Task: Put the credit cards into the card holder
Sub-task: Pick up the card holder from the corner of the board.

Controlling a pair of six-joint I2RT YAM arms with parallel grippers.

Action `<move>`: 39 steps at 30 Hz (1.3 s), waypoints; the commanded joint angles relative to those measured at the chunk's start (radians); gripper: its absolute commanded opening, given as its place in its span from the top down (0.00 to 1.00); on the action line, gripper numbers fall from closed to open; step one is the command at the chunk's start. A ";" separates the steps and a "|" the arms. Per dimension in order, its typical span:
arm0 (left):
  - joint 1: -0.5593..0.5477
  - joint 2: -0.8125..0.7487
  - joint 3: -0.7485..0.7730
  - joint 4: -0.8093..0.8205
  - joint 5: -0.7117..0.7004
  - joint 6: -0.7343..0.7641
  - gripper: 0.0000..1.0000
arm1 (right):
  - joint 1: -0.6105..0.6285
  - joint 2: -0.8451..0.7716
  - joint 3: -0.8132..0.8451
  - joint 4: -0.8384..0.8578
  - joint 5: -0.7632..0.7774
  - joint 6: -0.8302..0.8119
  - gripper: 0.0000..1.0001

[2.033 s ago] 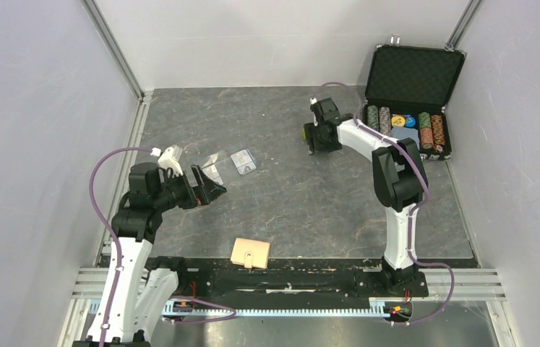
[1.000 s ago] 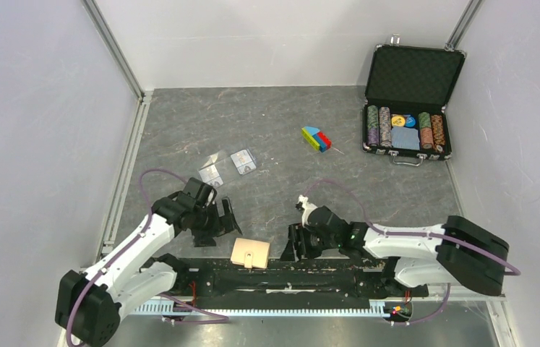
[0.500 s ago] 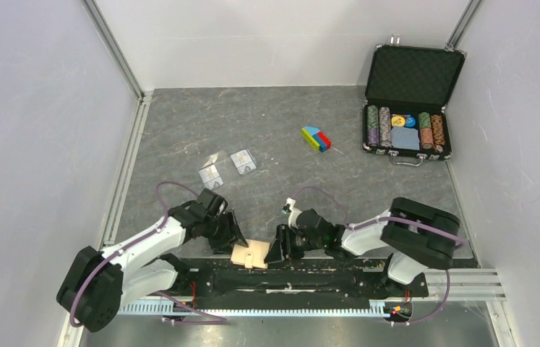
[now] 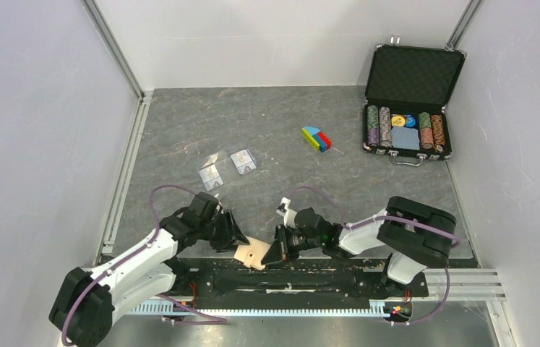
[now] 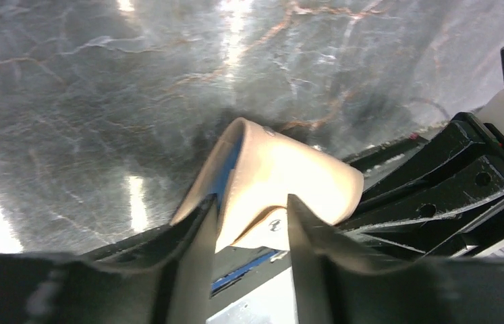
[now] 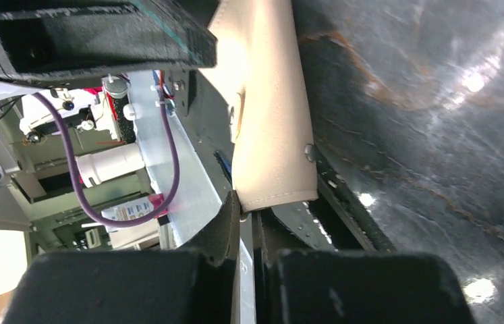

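Both arms have drawn in from either side since a moment ago, and the card holder (image 4: 251, 253), which lay flat then, now sits tilted with one side raised off the table (image 4: 288, 195).

At the left, the left gripper (image 4: 232, 235) straddles the holder's near flap. In the left wrist view its fingers (image 5: 198, 236) stand apart at the tan leather, and a slit of blue lining shows where the fold has begun to gape. Up the table from it, the two credit cards (image 4: 211, 175) (image 4: 243, 161) lie side by side, untouched and well apart from the holder.

To the right of the holder, the right gripper (image 4: 280, 244) has its fingers pressed together, pinching the thin edge of the other flap.

By my reading the task is barely begun. The holder is gripped for opening but is not yet spread, and no card is inside.

Room is tight, since the holder sits just beside the black base rail (image 4: 310, 275) at the table's near edge. Spreading it calls for pulling away from that rail, where the surface is bare. Farther right, the coloured block (image 4: 315, 139) and the chip case (image 4: 415, 108) stand well clear.
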 commanded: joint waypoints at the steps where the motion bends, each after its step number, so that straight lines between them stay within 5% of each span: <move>1: -0.012 -0.082 0.032 0.084 0.112 -0.046 0.44 | -0.009 -0.130 0.078 -0.033 0.090 -0.077 1.00; 3: -0.013 -0.134 0.055 0.041 0.071 -0.044 0.30 | -0.015 -0.203 0.084 -0.134 0.118 -0.119 1.00; 7: -0.012 -0.211 0.077 0.039 0.036 -0.053 0.21 | -0.026 -0.363 0.120 -0.373 0.189 -0.212 1.00; 10: -0.012 -0.242 0.040 0.193 0.120 -0.106 0.18 | -0.049 -0.494 0.094 -0.443 0.212 -0.212 1.00; 17: -0.012 -0.239 0.004 0.505 0.259 -0.184 0.15 | -0.120 -0.699 0.021 -0.474 0.166 -0.153 1.00; 23: -0.015 -0.167 -0.015 0.694 0.326 -0.252 0.23 | -0.122 -0.734 0.036 -0.479 0.152 -0.136 1.00; 32: -0.017 -0.163 -0.060 0.698 0.228 -0.286 0.18 | -0.123 -0.783 0.068 -0.504 0.172 -0.125 1.00; 39: -0.016 -0.161 -0.117 0.847 0.199 -0.358 0.20 | -0.123 -0.794 0.072 -0.506 0.167 -0.116 1.00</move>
